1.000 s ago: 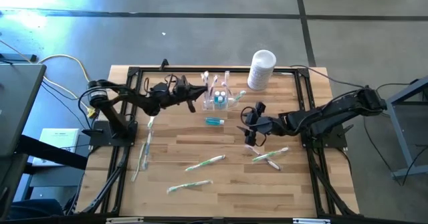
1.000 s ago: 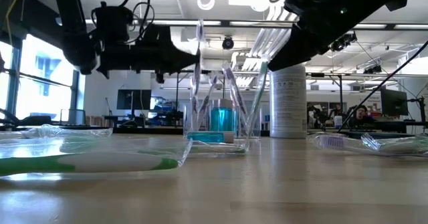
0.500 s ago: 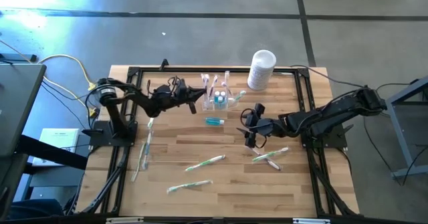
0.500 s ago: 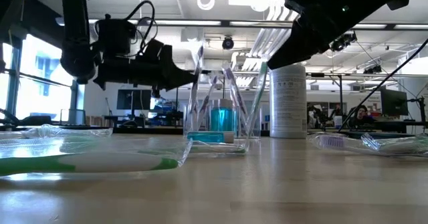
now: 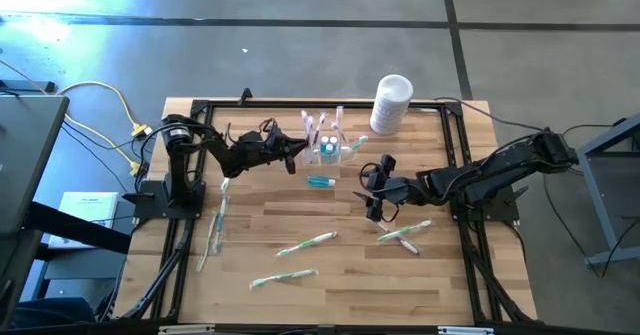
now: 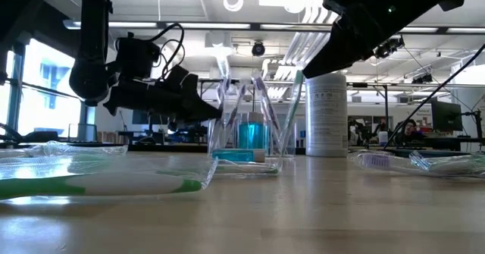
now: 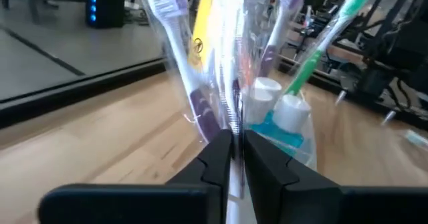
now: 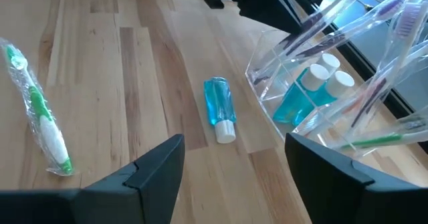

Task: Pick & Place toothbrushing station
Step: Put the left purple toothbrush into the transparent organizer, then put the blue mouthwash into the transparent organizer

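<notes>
The toothbrushing station [image 5: 327, 148] is a clear holder at the table's far middle. It holds three blue bottles [image 7: 277, 114] and several upright toothbrushes. My left gripper [image 7: 235, 147] is level at the holder's left end [image 6: 216, 125], shut on a clear-wrapped toothbrush [image 7: 204, 30] that stands upright there. My right gripper [image 8: 234, 164] hovers open to the right of the holder, facing a blue tube [image 8: 220, 110] that lies on the table. My left gripper pinches the wrapped toothbrush low on its handle [image 7: 234, 127] between its two fingers. The fingers come level from the table's left and lie across the brush. The brush stands upright with its head up; the fingers hide its lower end at the holder.
A white cylindrical container [image 5: 391, 102] stands at the far edge, right of the holder. Wrapped toothbrushes lie on the near half of the table [image 5: 306, 243] [image 5: 283, 278] [image 5: 403, 233], and one lies by the left rail [image 5: 213, 230].
My left gripper has sunk toward the holder's left end, carrying the wrapped toothbrush down with it. The brush stays upright and now stands lower among the others.
</notes>
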Motion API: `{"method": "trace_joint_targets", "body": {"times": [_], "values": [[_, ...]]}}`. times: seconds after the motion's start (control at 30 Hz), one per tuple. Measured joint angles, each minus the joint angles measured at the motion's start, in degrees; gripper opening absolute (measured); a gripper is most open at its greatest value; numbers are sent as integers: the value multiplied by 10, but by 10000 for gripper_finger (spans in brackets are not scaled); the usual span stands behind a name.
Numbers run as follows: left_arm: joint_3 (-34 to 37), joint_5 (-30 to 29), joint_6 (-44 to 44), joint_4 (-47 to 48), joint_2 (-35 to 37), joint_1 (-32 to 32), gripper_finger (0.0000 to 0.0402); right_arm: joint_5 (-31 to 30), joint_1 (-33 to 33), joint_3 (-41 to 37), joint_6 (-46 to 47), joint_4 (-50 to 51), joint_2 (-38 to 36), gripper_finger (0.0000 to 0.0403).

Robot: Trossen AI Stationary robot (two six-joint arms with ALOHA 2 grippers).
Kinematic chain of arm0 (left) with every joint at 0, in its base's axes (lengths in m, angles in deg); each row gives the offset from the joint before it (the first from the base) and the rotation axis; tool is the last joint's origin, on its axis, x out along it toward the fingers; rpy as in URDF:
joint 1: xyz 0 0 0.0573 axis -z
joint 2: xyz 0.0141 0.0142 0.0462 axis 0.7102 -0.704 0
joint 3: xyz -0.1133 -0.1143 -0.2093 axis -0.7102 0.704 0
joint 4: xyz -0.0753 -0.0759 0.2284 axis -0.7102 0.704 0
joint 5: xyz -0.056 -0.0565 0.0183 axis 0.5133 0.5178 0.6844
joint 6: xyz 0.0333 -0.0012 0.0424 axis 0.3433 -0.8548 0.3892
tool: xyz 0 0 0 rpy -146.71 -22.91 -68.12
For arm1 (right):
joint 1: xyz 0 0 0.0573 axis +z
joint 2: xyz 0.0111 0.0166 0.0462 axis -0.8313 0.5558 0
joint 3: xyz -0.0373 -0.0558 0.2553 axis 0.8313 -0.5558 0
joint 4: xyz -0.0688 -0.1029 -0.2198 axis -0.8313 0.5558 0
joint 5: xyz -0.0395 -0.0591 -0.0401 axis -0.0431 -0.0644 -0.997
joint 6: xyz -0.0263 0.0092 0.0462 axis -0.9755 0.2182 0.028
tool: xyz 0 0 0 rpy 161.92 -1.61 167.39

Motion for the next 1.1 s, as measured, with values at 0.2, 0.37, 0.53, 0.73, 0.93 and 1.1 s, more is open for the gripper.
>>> {"method": "trace_joint_targets", "body": {"times": [0.2,0.37,0.53,0.73,0.93,1.1], "values": [[0,27,-5,-2,0,0,88,0,0,0,0,0,0,252],[0,38,-8,-3,0,0,146,0,0,0,0,0,0,252],[0,93,-10,-2,1,-1,178,0,0,0,0,2,0,252],[1,115,40,18,18,0,179,0,0,0,0,10,0,252],[2,73,92,130,83,-1,179,0,0,0,1,10,0,252],[1,25,146,264,171,-1,179,0,0,0,2,10,0,252]]}}
